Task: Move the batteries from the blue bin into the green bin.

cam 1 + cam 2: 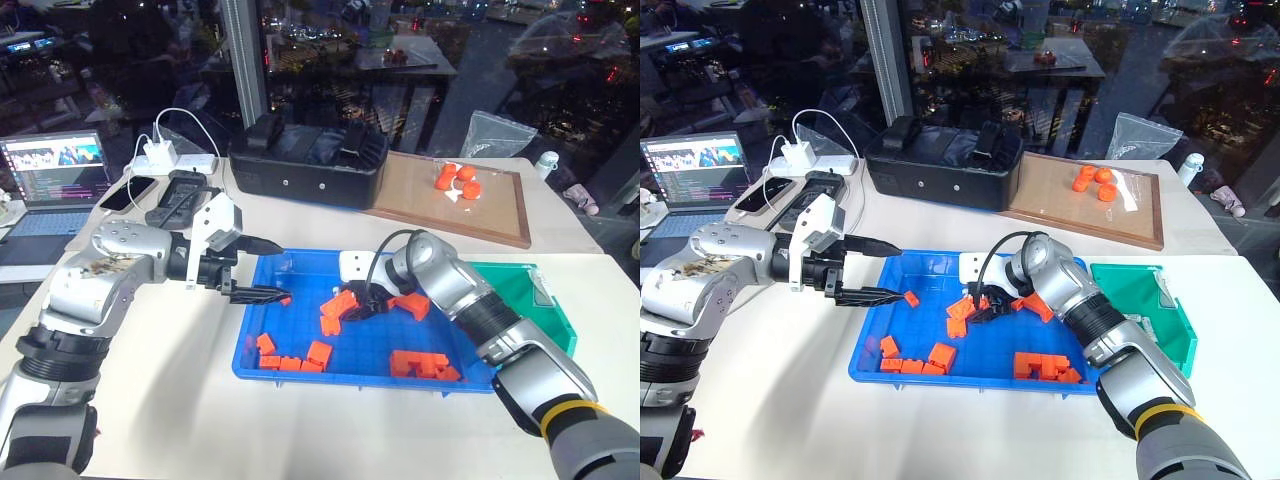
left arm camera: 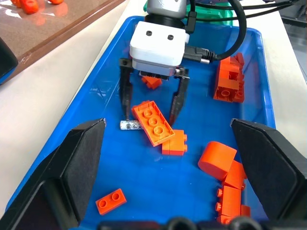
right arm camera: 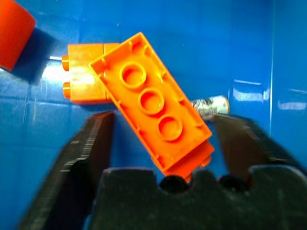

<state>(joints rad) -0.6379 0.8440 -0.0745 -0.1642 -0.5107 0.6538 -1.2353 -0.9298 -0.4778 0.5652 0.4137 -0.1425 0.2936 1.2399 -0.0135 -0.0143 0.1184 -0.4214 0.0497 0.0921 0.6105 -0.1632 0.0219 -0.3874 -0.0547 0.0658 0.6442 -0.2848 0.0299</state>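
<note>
Inside the blue bin (image 1: 262,352), right claw (image 2: 149,111) is down on the floor, fingers (image 2: 125,96) parted and straddling a flat orange brick (image 2: 153,122); nothing gripped. One battery (image 2: 129,125) lies on the bin floor, half tucked under that brick, its free end touching or just beside one right fingertip. Left claw (image 1: 262,270) hovers over the bin's left edge, wide open, empty. Green bin (image 1: 545,300) sits just beside the blue bin's right end on the table (image 1: 180,400). More bricks scattered around.
</note>
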